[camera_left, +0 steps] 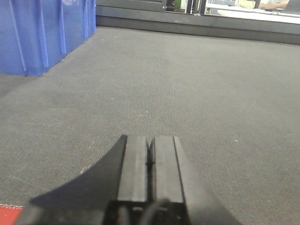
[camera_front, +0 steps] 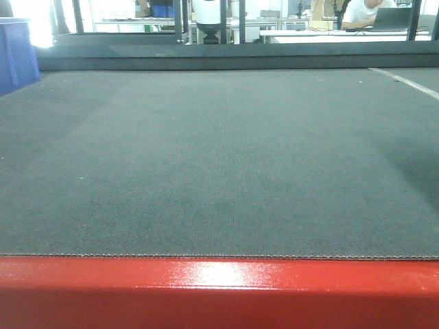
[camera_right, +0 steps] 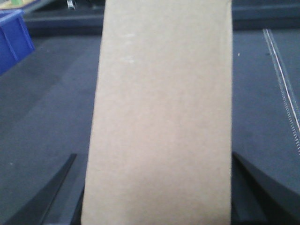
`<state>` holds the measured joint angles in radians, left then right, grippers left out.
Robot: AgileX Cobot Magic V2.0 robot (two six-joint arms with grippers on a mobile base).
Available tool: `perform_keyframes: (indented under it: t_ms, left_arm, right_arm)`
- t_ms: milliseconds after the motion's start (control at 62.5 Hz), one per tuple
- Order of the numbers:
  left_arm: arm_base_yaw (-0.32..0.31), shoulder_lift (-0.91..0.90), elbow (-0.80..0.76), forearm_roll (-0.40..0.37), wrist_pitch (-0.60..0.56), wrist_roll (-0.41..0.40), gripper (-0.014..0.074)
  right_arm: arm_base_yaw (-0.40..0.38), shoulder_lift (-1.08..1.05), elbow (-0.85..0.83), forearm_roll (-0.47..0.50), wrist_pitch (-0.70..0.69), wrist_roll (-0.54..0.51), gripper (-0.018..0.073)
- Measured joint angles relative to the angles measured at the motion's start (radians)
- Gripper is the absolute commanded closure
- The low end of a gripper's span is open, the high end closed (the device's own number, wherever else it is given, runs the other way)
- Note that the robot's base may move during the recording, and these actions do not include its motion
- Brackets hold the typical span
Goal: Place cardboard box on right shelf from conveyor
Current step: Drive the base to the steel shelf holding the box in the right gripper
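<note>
The cardboard box, plain tan and elongated, fills the middle of the right wrist view. My right gripper is shut on it, with a dark finger showing at each side of its lower part. It hangs over the conveyor. The front view shows only the grey-green belt of the conveyor and its red frame, with no box or arm. My left gripper is shut with its pads together and nothing between them, low over the belt. The right shelf is out of view.
A blue plastic bin stands at the belt's far left, also seen as a blue bin in the front view. A white line crosses the belt at far right. Tables and a seated person are beyond the belt.
</note>
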<state>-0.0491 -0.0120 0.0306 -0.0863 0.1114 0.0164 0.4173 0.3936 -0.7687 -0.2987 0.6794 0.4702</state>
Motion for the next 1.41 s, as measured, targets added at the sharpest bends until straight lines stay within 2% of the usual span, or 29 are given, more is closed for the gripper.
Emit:
perform_keyframes:
  t_ms: [1407]
  left_arm:
    - [0.0,0.0,0.0,0.0,0.0,0.0,0.0715]
  right_arm:
    - [0.0,-0.009,0.006,-0.004,0.001,0.0,0.0364]
